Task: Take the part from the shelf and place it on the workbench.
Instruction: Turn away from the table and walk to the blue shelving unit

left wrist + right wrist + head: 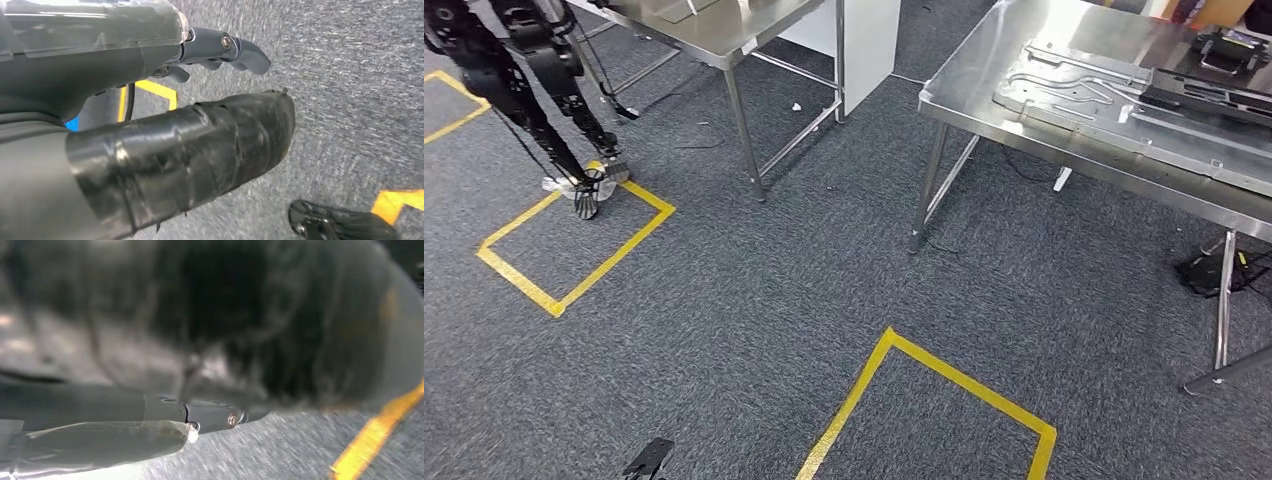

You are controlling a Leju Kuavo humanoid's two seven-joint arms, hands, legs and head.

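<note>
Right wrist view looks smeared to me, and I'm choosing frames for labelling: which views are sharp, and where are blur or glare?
Head view: sharp, with glare on the steel workbench. Left wrist view: the left hand fairly crisp, the carpet streaked by motion. Right wrist view: the right hand a dark out-of-focus mass, the yellow floor tape soft.

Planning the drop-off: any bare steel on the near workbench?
Free: the workbench strip along its near-left edge and corner, beside the flat metal panel. Crowded: the far right, where black fixtures sit behind the panel.
</note>
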